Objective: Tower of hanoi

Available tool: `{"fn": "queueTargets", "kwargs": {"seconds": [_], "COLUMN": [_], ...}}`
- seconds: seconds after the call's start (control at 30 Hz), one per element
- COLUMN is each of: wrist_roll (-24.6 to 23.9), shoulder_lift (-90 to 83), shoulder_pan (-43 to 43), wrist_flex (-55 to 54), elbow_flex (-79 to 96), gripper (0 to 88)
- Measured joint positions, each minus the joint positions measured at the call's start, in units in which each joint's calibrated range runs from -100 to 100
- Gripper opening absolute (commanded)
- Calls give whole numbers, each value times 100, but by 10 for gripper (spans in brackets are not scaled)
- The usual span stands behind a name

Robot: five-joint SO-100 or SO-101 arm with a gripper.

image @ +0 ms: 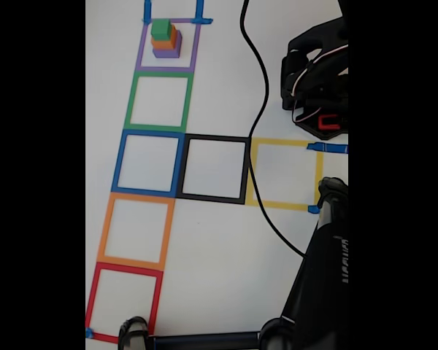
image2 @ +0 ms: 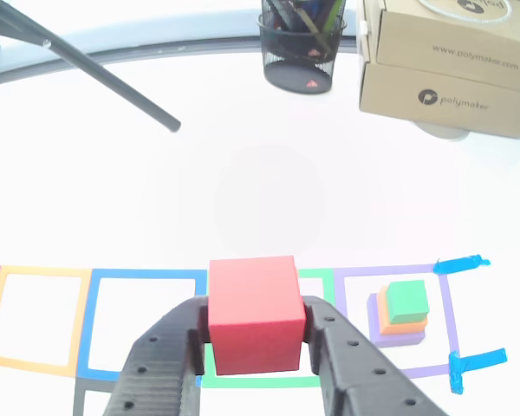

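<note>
— Three cubes stacked at present?
— Yes: green cube [image2: 408,300] on orange cube [image2: 403,327] on purple cube [image2: 398,336], inside the purple square [image2: 447,305], right in the other view.
— Hand?
— The hand [image2: 253,347] is clamped on the red cube [image2: 252,312], held up away from the squares. Judged: transfer underway; the next move calls for placing it squarely.

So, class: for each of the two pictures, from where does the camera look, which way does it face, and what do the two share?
Fixed view: sits above, looking down on the white table and its taped squares; shows the black arm at the right edge and the stack of three cubes.
Other view: sits high on the gripper's wrist, facing steeply down on the table, with cardboard boxes at the far edge; its fingers clamp the red cube.
Shared: the same stack inside the purple square.
</note>
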Motion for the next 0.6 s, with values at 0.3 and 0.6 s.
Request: {"fn": "queueTargets", "kwargs": {"seconds": [0.3,0.6], "wrist_roll": [881,935], "shoulder_lift": [-844,-1275], "shoulder_pan": [339,456], "wrist_flex": [-1951,-5159], "elbow_flex": [3373,7260], "gripper": [50,51]}}
